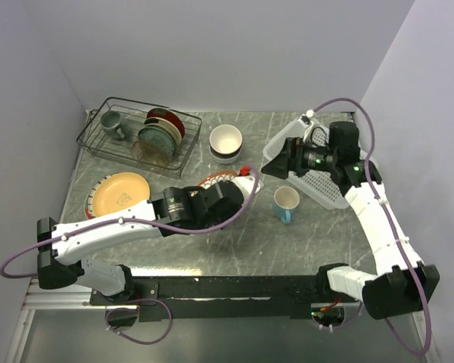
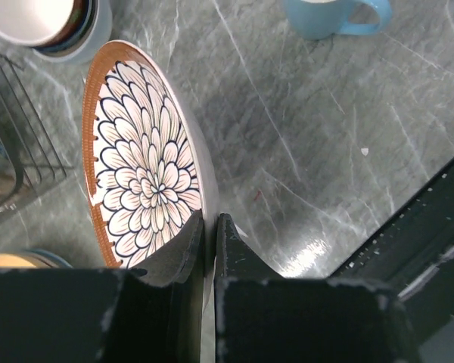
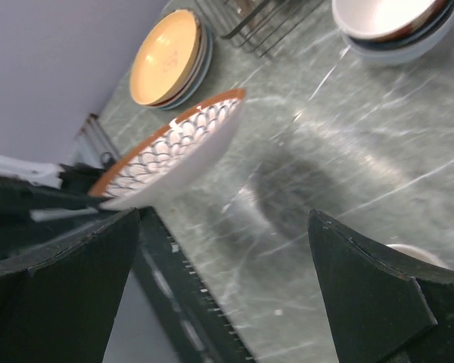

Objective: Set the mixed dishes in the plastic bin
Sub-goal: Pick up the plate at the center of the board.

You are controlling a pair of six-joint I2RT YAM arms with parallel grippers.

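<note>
My left gripper [image 2: 210, 224] is showing matte black against the plate [image 2: 147, 166], which is flashing an orange-brown rim around dark navy petals fanning over cream. The mug [image 2: 321, 19] is glowing light blue on the table [image 2: 303, 151], running grey-green with pale marble veins. The bin [image 1: 319, 181] is showing white lattice, and the stacked plate [image 1: 119, 193] is shining yellow-orange.

the left arm [image 1: 113, 227] and the right arm [image 1: 374, 219] wear white shells between black joints, ending in blocky black bases. a purple cable [image 1: 15, 261] runs along each. a small green light [image 1: 312, 159] glows at the right wrist. the left gripper [image 2: 209, 231] has matte black fingers [image 2: 178, 253] — edges flecked with pale specks.
</note>
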